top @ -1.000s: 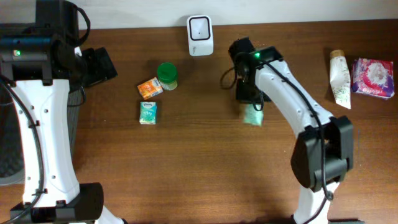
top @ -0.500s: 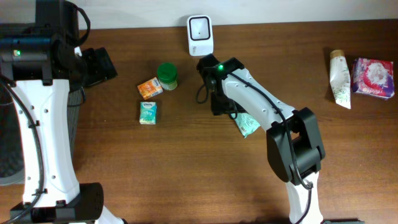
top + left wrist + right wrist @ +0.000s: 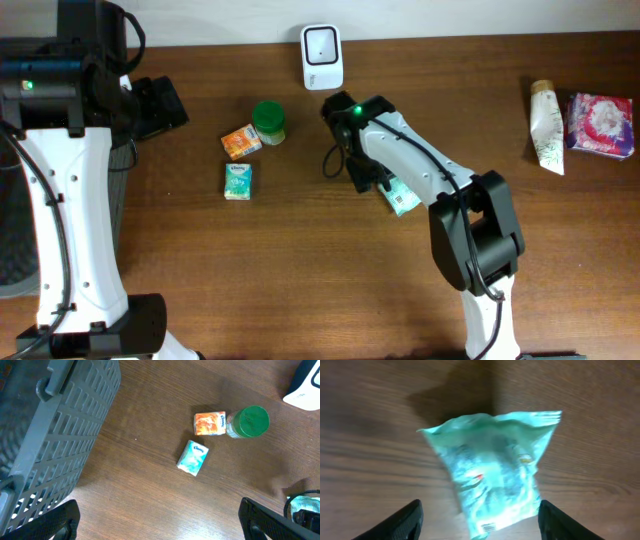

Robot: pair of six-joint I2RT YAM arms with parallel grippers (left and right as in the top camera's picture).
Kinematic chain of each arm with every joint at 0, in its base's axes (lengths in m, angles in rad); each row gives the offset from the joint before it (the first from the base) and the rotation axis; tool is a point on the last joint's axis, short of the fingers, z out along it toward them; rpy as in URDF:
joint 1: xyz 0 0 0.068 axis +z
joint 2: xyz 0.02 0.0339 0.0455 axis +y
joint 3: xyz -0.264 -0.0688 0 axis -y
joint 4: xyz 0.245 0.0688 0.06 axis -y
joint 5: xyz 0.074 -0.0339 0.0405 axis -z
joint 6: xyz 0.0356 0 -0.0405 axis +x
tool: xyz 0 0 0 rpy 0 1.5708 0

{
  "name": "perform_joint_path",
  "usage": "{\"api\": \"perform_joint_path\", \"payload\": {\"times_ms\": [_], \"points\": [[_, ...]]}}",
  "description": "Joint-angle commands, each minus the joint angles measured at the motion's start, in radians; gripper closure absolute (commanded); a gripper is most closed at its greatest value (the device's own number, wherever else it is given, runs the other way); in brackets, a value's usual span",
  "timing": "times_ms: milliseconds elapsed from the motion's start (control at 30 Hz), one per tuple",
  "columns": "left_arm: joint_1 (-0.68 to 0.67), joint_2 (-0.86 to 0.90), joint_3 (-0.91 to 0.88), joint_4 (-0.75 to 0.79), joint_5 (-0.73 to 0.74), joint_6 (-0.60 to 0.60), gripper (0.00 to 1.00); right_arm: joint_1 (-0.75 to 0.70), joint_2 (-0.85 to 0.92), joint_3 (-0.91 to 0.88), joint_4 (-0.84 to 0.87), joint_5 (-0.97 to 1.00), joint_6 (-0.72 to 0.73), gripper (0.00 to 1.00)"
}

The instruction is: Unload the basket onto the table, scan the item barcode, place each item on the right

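Right gripper (image 3: pixel 482 521) is open, both fingers wide of the green packet (image 3: pixel 492 467) and holding nothing. The packet lies flat on the table (image 3: pixel 300 260) right under it, a bit below and right of the scanner (image 3: pixel 322 43). Left gripper (image 3: pixel 162 522) is fully open and empty, hanging over bare wood next to the grey basket (image 3: pixel 55 435). Risks: the packet looks limp and crinkly, so a pinch on one edge could slip, or fold the film and crease the code. A pale patch at its near end may be the barcode, but it's too blurred to tell. If that side ends up facing away from the scanner window, there'd be no read. The loose cable (image 3: pixel 330 160) by the right wrist could snag on a lift. Nearby are a green-lid jar (image 3: pixel 268 120), orange box (image 3: pixel 241 141) and teal tissue pack (image 3: pixel 238 181), all well left. A tube (image 3: pixel 546 125) and pink pack (image 3: pixel 600 125) sit far right. Nothing sits between packet and scanner but the arm itself.
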Motion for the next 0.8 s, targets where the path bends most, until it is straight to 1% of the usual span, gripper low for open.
{"api": "perform_joint_path", "payload": {"times_ms": [0, 33, 100, 133, 167, 267, 300, 333, 400, 500, 533, 767], "points": [[-0.001, -0.015, 0.003, -0.001, -0.004, -0.006, 0.01, -0.008, 0.023, -0.039, 0.030, 0.037, -0.005, 0.40], [-0.001, -0.015, 0.003, -0.001, -0.004, -0.006, 0.01, -0.004, 0.027, -0.056, 0.038, 0.038, -0.005, 0.46], [-0.001, -0.015, 0.003, -0.001, -0.004, -0.006, 0.01, 0.000, 0.027, -0.063, 0.059, 0.038, -0.005, 0.46], [-0.001, -0.015, 0.003, -0.001, -0.004, -0.006, 0.01, 0.000, 0.027, -0.063, 0.070, 0.035, -0.004, 0.52], [-0.001, -0.015, 0.003, -0.001, -0.004, -0.006, 0.01, 0.001, 0.027, -0.063, 0.069, 0.030, -0.003, 0.54], [0.005, -0.015, 0.003, -0.001, -0.004, -0.006, 0.01, 0.027, 0.027, -0.062, 0.061, 0.070, -0.003, 0.53], [0.003, -0.015, 0.003, -0.001, -0.004, -0.006, 0.01, 0.031, 0.027, -0.048, 0.024, 0.128, 0.040, 0.49], [0.003, -0.015, 0.003, -0.001, -0.004, -0.006, 0.01, 0.031, 0.027, -0.020, -0.022, 0.153, 0.087, 0.47], [0.003, -0.015, 0.003, -0.001, -0.004, -0.006, 0.01, 0.035, 0.027, 0.027, -0.086, 0.140, 0.095, 0.39], [0.003, -0.015, 0.003, -0.001, -0.004, -0.006, 0.01, 0.065, 0.027, 0.029, -0.094, 0.104, 0.099, 0.39], [0.003, -0.015, 0.003, -0.001, -0.004, -0.006, 0.01, 0.078, 0.027, 0.022, -0.080, 0.104, 0.137, 0.39], [0.003, -0.015, 0.003, -0.001, -0.004, -0.006, 0.01, 0.076, 0.027, -0.063, 0.003, 0.101, 0.154, 0.38]]}}
